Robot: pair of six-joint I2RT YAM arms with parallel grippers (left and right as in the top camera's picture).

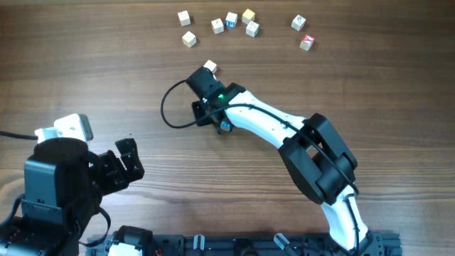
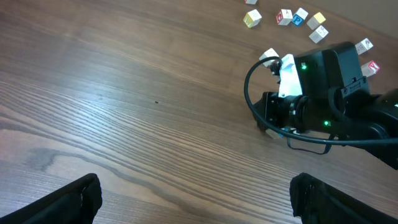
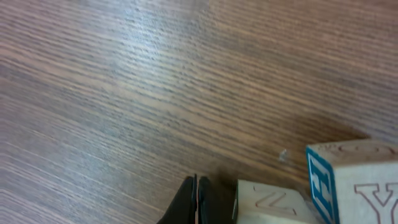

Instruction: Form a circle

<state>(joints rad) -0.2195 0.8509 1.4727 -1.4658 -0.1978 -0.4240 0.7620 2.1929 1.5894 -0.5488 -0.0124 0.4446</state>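
Note:
My right gripper (image 3: 196,190) is shut and empty, its tips low over the wooden table (image 3: 124,74). Just right of the tips lie two pale letter cubes, touching: one marked Z (image 3: 273,202) and a taller-looking one with a blue H face (image 3: 357,180). From overhead the right arm covers them, and only a blue speck of cube (image 1: 225,127) shows under the right gripper (image 1: 219,117). I cannot tell whether these belong to a circle. My left gripper (image 1: 119,169) stands wide open and empty at the near left, far from any cube.
Several loose cubes lie in a scattered row at the table's far edge, among them a blue-faced one (image 1: 231,20) and a red-faced one (image 1: 306,42). Another cube (image 1: 210,67) sits just beyond the right wrist. A black cable (image 1: 165,107) loops left of that wrist.

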